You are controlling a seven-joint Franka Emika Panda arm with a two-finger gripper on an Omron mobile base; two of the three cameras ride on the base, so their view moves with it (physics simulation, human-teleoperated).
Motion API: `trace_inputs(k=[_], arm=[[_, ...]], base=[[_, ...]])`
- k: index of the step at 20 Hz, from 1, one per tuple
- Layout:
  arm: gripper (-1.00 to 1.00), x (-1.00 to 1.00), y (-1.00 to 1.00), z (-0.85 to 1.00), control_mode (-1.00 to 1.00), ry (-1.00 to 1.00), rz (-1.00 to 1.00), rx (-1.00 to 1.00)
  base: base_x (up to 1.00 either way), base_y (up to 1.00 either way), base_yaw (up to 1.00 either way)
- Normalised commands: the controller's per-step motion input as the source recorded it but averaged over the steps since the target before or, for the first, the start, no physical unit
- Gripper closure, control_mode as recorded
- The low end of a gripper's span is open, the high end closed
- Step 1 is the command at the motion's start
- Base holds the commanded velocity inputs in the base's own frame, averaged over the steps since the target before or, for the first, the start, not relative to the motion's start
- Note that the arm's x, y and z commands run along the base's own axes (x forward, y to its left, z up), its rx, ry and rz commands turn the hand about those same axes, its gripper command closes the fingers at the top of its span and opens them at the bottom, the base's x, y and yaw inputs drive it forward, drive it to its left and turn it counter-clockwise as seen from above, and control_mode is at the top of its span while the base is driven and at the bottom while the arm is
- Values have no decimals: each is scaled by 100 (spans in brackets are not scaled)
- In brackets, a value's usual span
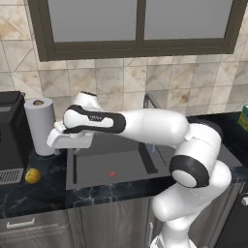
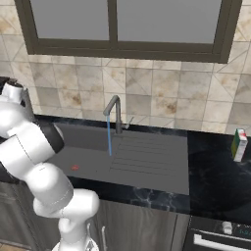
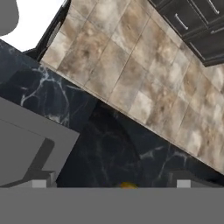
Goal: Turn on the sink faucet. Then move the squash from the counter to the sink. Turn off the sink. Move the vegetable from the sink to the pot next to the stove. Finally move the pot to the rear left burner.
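The sink faucet (image 2: 116,115) stands behind the sink (image 2: 83,147), and a thin blue stream of water (image 2: 109,139) falls from its spout. The squash (image 1: 33,175), small and yellow, lies on the black marble counter (image 1: 48,190) left of the sink (image 1: 97,164). My arm stretches left over the basin, with the gripper (image 1: 54,142) above and to the right of the squash, close to the paper towel roll. In the hand view the gripper (image 3: 111,183) is open, and a sliver of the squash (image 3: 127,185) shows low between its fingertips (image 3: 39,183). The pot is out of view.
A paper towel roll (image 1: 39,126) and a black appliance (image 1: 10,131) stand on the counter's left end. A small carton (image 2: 239,144) stands on the counter right of the ribbed drainboard (image 2: 147,157). A dark appliance front with a knob (image 2: 226,228) is at lower right.
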Motion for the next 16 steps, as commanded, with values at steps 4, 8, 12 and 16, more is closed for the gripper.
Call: trace_inputs(k=[4, 8, 12, 16], arm=[[-100, -2, 37, -38, -100, 0, 0, -8], [-100, -1, 28, -23, -100, 0, 2, -10], [-100, 0, 35, -18, -100, 0, 0, -10], [-100, 0, 37, -11, -100, 0, 0, -11]], base=[[0, 0, 0], [0, 0, 0], [0, 0, 0], [0, 0, 0]])
